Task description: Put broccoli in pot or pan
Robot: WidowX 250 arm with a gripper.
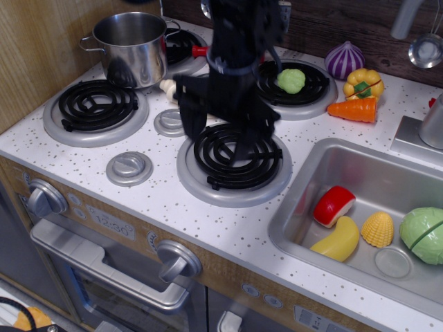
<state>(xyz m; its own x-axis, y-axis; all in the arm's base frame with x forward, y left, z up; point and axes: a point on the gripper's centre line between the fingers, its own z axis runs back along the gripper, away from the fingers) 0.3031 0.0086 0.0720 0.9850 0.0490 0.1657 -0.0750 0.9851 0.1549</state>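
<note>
The broccoli (291, 81) is a small light-green bumpy lump lying on the back right burner. The shiny steel pot (131, 48) stands on the back left of the stove, and its inside looks empty. My black gripper (216, 131) hangs over the front middle burner, left of and in front of the broccoli and right of the pot. Its jaws are spread wide with nothing between them. The arm is motion-blurred.
The sink (304, 207) at the right holds a red slice (333, 205), a banana (337, 241), a shell (377, 229) and a cabbage half (423, 235). A purple onion (344, 60), a yellow pepper (363, 83) and a carrot (354, 108) lie behind it.
</note>
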